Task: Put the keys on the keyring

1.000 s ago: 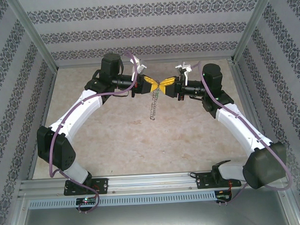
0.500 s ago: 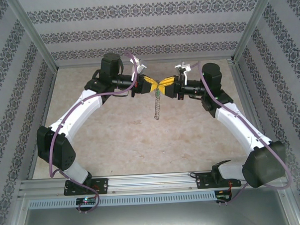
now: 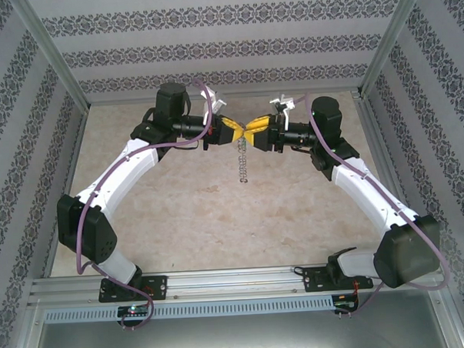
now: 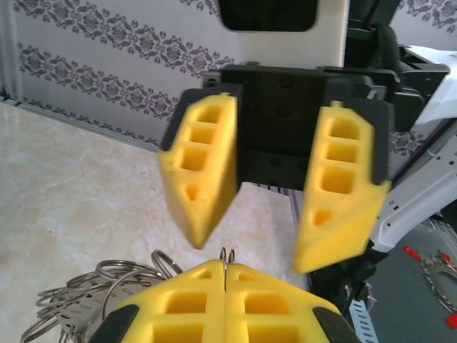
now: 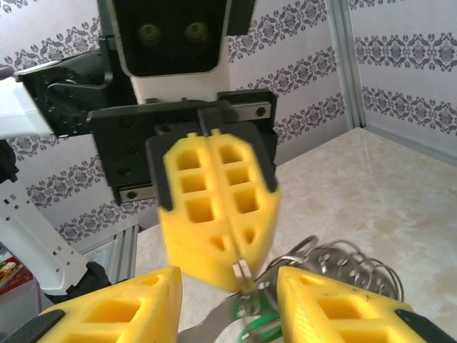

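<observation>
My left gripper [image 4: 226, 268] is shut, pinching a thin double wire of the keyring [image 4: 227, 256] at its fingertips. The rest of the keyring [image 3: 244, 162] hangs down from there like a chain of small rings above the table. My right gripper [image 5: 228, 280] is open, tip to tip with the left one, its fingers [image 4: 203, 175] either side of the pinched wire. The tiny green-headed key [image 5: 255, 325] hangs just under the pinched spot, its silvery blade pointing left between my right fingers. Both grippers meet at mid-height, left gripper [image 3: 234, 131] and right gripper [image 3: 253, 128].
A bunch of loose silvery rings [image 5: 343, 264] dangles beside the grippers. The beige table [image 3: 180, 215] lies below, closed in by patterned walls and metal posts [image 3: 54, 58]. An aluminium rail [image 3: 221, 281] runs along the near edge.
My right gripper has edged left, closer to the left gripper. The hanging chain has swung slightly to the right.
</observation>
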You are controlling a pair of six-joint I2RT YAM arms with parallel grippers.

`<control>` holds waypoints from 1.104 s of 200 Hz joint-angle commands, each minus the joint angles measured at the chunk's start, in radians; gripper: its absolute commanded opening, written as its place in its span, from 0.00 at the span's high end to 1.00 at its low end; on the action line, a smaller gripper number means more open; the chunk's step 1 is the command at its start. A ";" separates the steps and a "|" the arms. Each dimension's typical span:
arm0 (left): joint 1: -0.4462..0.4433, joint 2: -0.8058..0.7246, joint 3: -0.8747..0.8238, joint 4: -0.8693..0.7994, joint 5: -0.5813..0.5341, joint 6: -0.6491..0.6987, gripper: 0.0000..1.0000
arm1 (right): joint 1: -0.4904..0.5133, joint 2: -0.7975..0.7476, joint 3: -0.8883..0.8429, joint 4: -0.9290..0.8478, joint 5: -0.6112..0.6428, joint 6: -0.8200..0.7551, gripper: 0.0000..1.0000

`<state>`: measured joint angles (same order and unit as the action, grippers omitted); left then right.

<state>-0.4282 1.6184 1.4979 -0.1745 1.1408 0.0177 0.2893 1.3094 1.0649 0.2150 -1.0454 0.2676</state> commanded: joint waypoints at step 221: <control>-0.016 -0.035 -0.001 0.078 0.050 -0.014 1.00 | 0.004 0.027 -0.003 0.015 -0.058 0.013 0.88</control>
<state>-0.4385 1.6165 1.4960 -0.1711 1.1496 0.0170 0.2798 1.3163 1.0584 0.2302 -1.0817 0.2893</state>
